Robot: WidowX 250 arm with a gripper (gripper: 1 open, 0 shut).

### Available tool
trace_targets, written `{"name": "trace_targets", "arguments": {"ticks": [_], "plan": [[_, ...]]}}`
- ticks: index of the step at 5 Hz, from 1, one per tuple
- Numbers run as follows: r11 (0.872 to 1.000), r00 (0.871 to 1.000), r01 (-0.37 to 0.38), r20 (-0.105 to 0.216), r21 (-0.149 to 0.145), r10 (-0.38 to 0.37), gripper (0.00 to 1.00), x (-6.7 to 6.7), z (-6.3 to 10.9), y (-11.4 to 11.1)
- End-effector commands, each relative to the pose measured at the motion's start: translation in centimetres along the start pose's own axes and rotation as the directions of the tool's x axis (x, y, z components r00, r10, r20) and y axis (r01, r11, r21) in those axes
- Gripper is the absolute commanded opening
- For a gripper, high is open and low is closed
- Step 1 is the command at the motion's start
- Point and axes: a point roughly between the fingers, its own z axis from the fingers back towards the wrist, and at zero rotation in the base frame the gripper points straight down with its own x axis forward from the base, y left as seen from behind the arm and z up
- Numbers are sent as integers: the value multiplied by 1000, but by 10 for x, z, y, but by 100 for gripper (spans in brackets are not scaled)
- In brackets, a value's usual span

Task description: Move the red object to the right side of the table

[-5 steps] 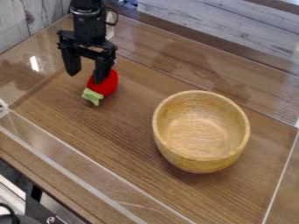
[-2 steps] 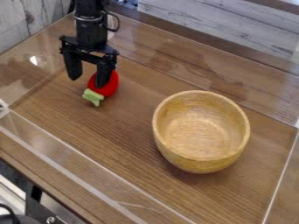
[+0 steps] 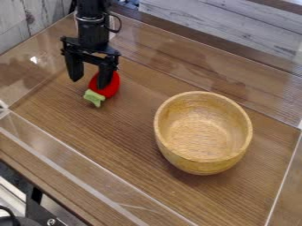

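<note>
Your end effector (image 3: pixel 92 70) stands open; the strawberry (image 3: pixel 108 84) lies by its image-right finger, cap pointing down-left in view.

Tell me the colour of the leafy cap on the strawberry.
Light green cap, seen best in the camera view.

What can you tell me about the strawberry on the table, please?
The toy strawberry has a rounded, matte red body and a light green leafy cap. It lies on its side on the brown wooden table, cap toward the camera, beneath the open gripper, well left of the bowl in the picture. Whether the gripper touches it is unclear.
</note>
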Motion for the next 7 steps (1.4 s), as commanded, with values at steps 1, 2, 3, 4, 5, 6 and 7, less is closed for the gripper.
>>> {"name": "trace_targets", "arguments": {"ticks": [1,2,3,4,5,6,7], "plan": [[1000,999,-24,46,9,23,100,8,13,5],[1000,999,-28,43,3,27,100,9,12,5],[999,999,-32,39,-1,32,100,10,12,5],[999,999,-36,35,-2,36,100,11,11,7],[999,999,-40,29,-5,40,100,13,10,8],[999,999,-44,23,-11,44,100,13,10,9],[999,999,-44,26,-14,44,0,15,10,9]]}}
